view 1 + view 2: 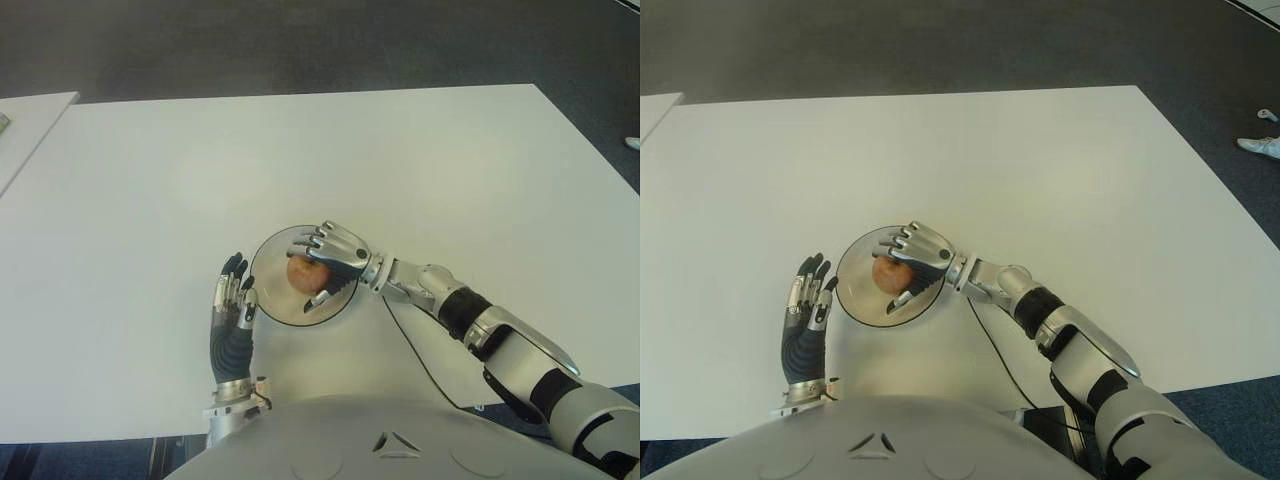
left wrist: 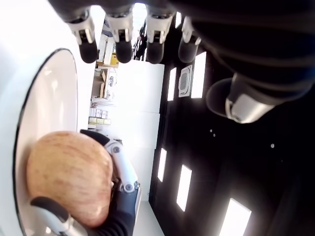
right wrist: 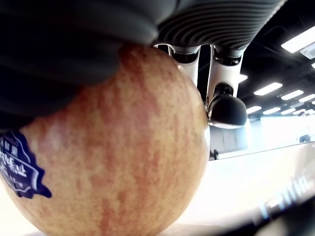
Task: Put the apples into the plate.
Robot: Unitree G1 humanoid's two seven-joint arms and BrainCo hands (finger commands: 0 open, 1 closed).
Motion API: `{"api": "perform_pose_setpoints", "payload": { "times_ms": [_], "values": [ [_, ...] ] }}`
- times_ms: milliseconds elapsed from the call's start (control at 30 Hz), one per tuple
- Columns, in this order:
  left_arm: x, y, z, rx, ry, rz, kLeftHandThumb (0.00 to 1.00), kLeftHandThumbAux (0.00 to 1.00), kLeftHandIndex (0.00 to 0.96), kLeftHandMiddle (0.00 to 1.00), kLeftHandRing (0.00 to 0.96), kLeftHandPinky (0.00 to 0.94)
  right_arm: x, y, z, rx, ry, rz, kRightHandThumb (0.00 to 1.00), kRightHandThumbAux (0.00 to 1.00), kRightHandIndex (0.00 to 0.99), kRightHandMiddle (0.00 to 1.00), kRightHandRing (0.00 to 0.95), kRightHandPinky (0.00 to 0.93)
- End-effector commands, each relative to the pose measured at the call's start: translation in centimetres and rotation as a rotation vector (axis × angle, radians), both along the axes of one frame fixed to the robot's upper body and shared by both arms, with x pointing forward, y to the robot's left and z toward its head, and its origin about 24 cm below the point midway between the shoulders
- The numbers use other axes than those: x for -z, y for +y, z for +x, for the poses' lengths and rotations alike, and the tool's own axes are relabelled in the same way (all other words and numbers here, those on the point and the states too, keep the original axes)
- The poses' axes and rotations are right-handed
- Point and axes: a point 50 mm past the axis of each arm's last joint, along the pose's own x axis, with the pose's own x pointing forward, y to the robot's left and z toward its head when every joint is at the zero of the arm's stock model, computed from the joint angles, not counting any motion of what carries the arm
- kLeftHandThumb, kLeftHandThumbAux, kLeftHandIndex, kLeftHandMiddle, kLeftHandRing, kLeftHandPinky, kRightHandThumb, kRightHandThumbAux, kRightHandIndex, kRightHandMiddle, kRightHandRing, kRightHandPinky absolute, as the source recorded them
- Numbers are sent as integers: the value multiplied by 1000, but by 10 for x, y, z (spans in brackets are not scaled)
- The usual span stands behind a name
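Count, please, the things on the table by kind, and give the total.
Apples: 1, the apple, grasped by the right hand over the plate.
Plates: 1, the plate, beside the idle left hand on the table.
Total: 2.

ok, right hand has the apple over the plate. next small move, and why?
Probably lower the right hand a little further. Its fingers are wrapped around the apple, which already shows inside the plate rim, and in the left wrist view it looks low against the plate, so little drop seems left. The left hand is open beside the plate on its left, out of the way.
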Motion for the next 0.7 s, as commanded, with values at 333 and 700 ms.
{"api": "perform_pose_setpoints", "payload": {
  "times_ms": [333,700],
  "values": [
    [2,-4,-1,-54,29,-5,100,446,18,0,0,3,27,-32,-22,29,83,-143,603,570,349,388,388,371],
    [2,-6,1,-40,23,-20,106,466,17,0,0,1,-11,-41,-23,-25,22,-216,70,335,17,20,12,10]
  ]
}}
